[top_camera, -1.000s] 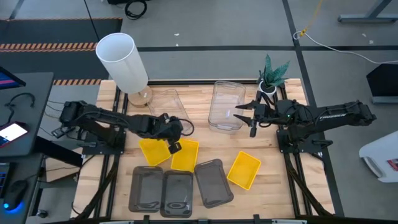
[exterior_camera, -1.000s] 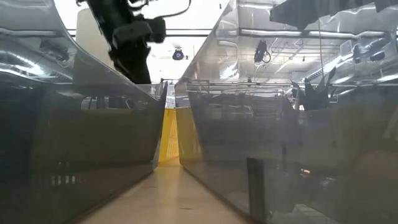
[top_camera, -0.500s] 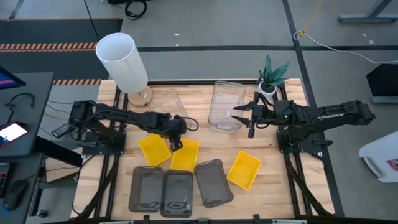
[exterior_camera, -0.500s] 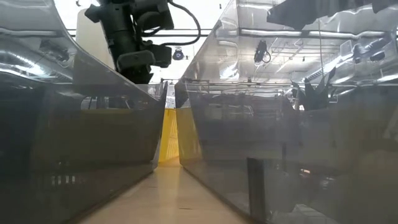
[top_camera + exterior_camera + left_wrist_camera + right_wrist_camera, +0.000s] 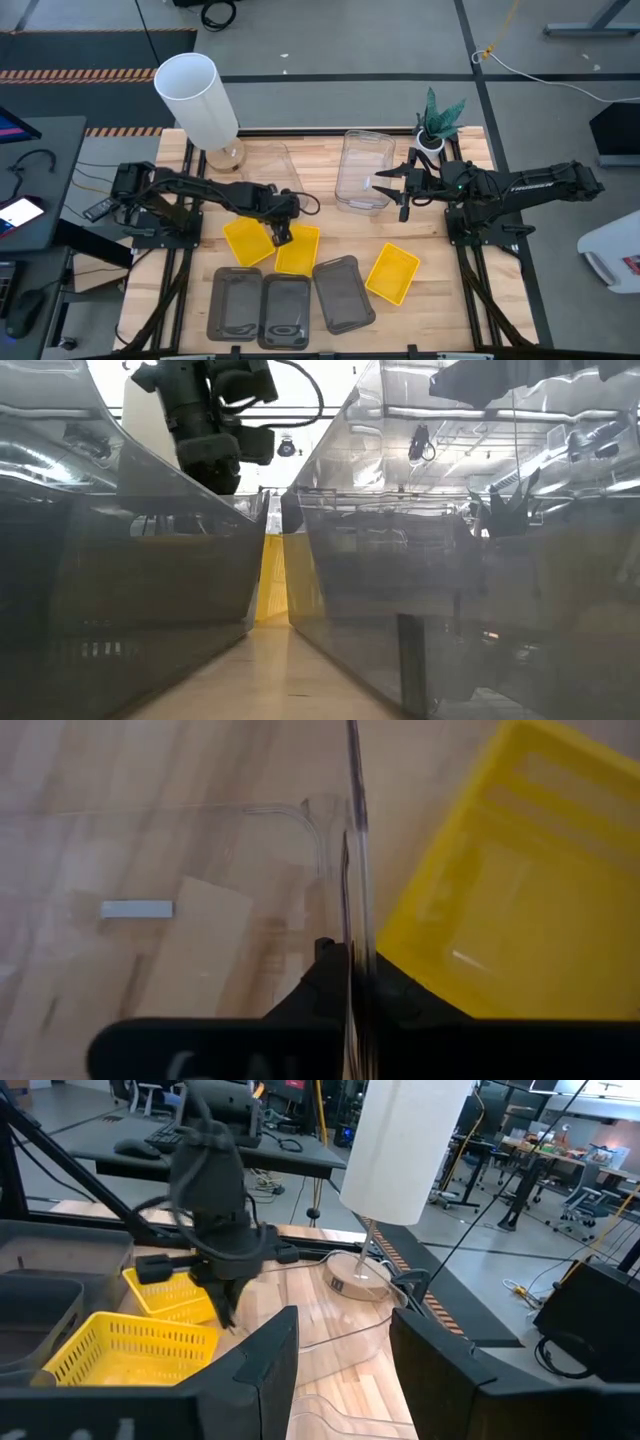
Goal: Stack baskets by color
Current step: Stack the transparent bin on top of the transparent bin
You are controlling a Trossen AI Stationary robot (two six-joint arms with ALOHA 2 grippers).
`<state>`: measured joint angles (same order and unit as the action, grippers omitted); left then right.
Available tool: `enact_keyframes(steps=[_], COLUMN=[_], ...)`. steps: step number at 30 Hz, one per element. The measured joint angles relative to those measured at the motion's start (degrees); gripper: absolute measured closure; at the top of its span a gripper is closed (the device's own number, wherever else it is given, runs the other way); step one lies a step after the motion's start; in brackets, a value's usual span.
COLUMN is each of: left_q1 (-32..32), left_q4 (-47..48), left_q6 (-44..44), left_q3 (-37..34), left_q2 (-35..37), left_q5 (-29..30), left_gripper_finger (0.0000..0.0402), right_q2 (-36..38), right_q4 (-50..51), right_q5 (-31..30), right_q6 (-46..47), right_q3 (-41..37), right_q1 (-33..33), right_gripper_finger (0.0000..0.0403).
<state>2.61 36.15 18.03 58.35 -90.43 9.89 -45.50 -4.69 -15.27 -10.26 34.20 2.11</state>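
Observation:
Three dark grey baskets (image 5: 287,310) lie side by side at the table's near edge. Beyond them lie three yellow baskets (image 5: 297,248), (image 5: 248,242), (image 5: 392,272). A clear basket (image 5: 268,168) rests flat on the wood by the white lamp. A second, taller clear one (image 5: 365,170) stands at the far middle. My left gripper (image 5: 280,230) points steeply down between the clear basket and the yellow ones and is shut on the clear basket. My right gripper (image 5: 390,190) hovers open beside the taller clear basket, holding nothing. My left gripper pinches the clear basket's thin upright side wall (image 5: 352,935), near a rounded corner, between its two fingers (image 5: 325,975). One finger is inside the basket and one outside, on the yellow basket's side. The fingers come from above, slanting down. The basket's bottom lies on the table.
A tall white cylinder lamp (image 5: 197,98) stands at the far left corner and a small potted plant (image 5: 437,118) at the far right. In the low view, grey see-through basket walls (image 5: 150,590) fill both sides. Bare wood shows between the yellow baskets.
My left gripper has sunk a little, drifted slightly toward the table's right, turned at the wrist, and shut on the clear basket's wall. The baskets lie where they were.

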Motion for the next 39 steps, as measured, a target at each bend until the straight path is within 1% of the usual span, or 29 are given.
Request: enact_keyframes(steps=[6,10,14,17,21,24,27,33,39], left_q1=[2.51,3.11,3.77,4.11,4.06,4.04,3.63,2.60,-0.46], left_q4=[4.08,6.11,7.32,10.60,9.71,5.10,-0.53,-9.58,-16.37], left_q6=[-2.17,-5.11,-8.43,-10.28,-14.91,-21.03,-27.20,-38.17,-40.13], left_q3=[4.11,8.37,12.16,15.27,17.75,17.94,17.94,17.94,17.94], left_q2=[0.00,0.00,0.00,0.03,0.07,0.07,0.07,0.07,0.07], left_q5=[2.75,4.55,7.93,11.50,16.10,18.68,18.55,17.85,9.87], left_gripper_finger=[0.0398,0.0399,0.0400,0.0400,0.0401,0.0401,0.0401,0.0401,0.0401], right_q2=[0.00,0.00,0.00,0.00,0.00,0.00,0.00,0.02,0.67], right_q4=[-0.03,-0.11,-0.09,-0.09,-0.08,-0.05,1.04,8.04,8.86], right_q5=[0.01,0.02,0.00,0.01,0.00,0.00,-0.65,-7.16,-11.16], right_q6=[0.02,0.07,0.23,0.58,0.68,0.78,2.35,6.50,7.04], right_q3=[0.00,0.00,0.00,0.00,0.00,0.00,0.02,0.02,0.02], right_q1=[0.00,0.00,0.00,0.00,0.00,0.00,0.00,-0.06,-0.09], right_gripper_finger=[0.0238,0.0238,0.0238,0.0238,0.0238,0.0238,0.0238,0.0238,0.0238])
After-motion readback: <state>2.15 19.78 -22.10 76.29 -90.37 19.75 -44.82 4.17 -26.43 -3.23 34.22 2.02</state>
